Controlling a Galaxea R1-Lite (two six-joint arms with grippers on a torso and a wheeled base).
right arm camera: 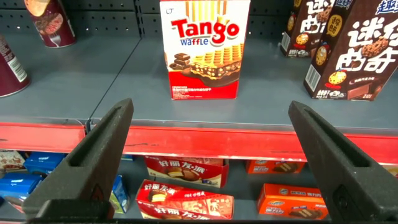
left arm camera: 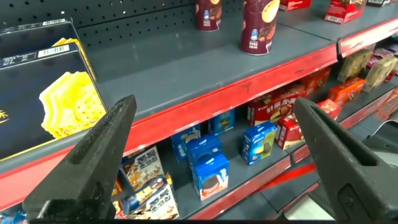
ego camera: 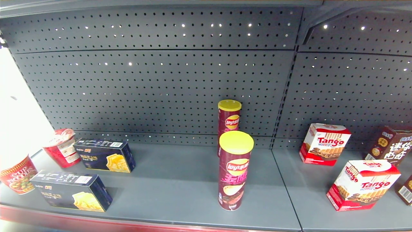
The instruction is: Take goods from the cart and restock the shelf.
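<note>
Two maroon chip cans with yellow lids stand mid-shelf, one (ego camera: 235, 170) in front of the other (ego camera: 229, 120). The grey shelf (ego camera: 180, 187) also carries two dark blue cracker boxes (ego camera: 74, 191) (ego camera: 106, 155), two red cup noodles (ego camera: 17, 175) (ego camera: 62, 147), and two white-and-red wafer boxes (ego camera: 363, 184) (ego camera: 324, 144). My left gripper (left arm camera: 214, 104) hangs open and empty in front of the shelf's red edge (left arm camera: 205, 102), near a cracker box (left arm camera: 43, 93). My right gripper (right arm camera: 211, 107) is open and empty, facing a wafer box (right arm camera: 205, 46).
Brown cookie boxes (ego camera: 391, 145) (right arm camera: 354, 50) stand at the shelf's far right. A perforated back panel (ego camera: 161, 90) closes the rear. Below the red edge, a lower shelf holds blue boxes (left arm camera: 208, 168) and red packs (right arm camera: 186, 196). Bare shelf lies between the cracker boxes and the cans.
</note>
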